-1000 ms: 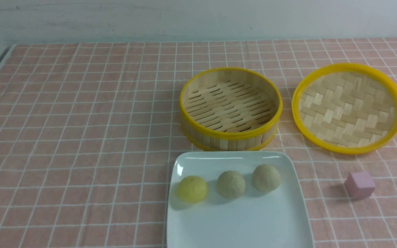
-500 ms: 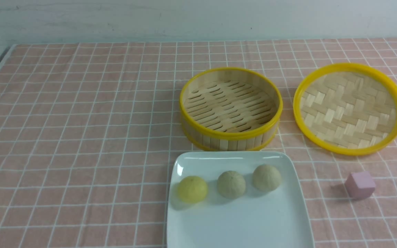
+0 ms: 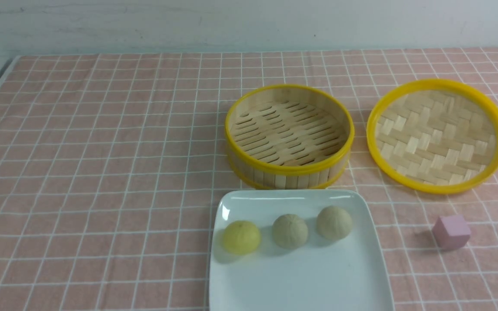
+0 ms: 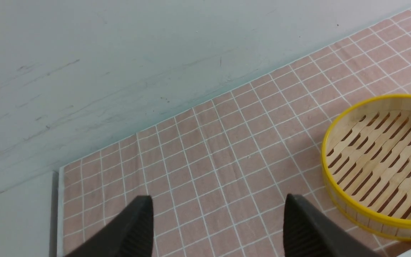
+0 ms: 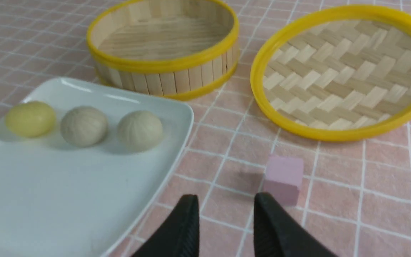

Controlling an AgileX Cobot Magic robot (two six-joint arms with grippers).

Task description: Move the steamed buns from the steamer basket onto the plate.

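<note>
Inspection finds the steamed buns [image 3: 290,231], three in number, resting on the plate [image 3: 301,280] in a row across its far half. The pale yellow bun [image 3: 241,236] is at the left, one beige bun in the middle, and the rightmost beige bun [image 3: 334,222] slightly farther back, each apart from its neighbour. The plate lies at the near edge of the bench [image 3: 102,172], on pink checked cloth, just in front of the steamer basket [image 3: 289,175], whose slatted floor is fully exposed. A woven bamboo disc [image 3: 437,134] lies flat to the basket's right, apart from it. A pink cube [image 3: 451,232] sits to the right of the plate, not touching it. Left end effector [image 4: 218,221]: fingers spread wide above the cloth, gripping nothing. Right end effector [image 5: 226,214]: fingers parted by a narrow gap, gripping nothing, above the cloth between plate and cube.
</note>
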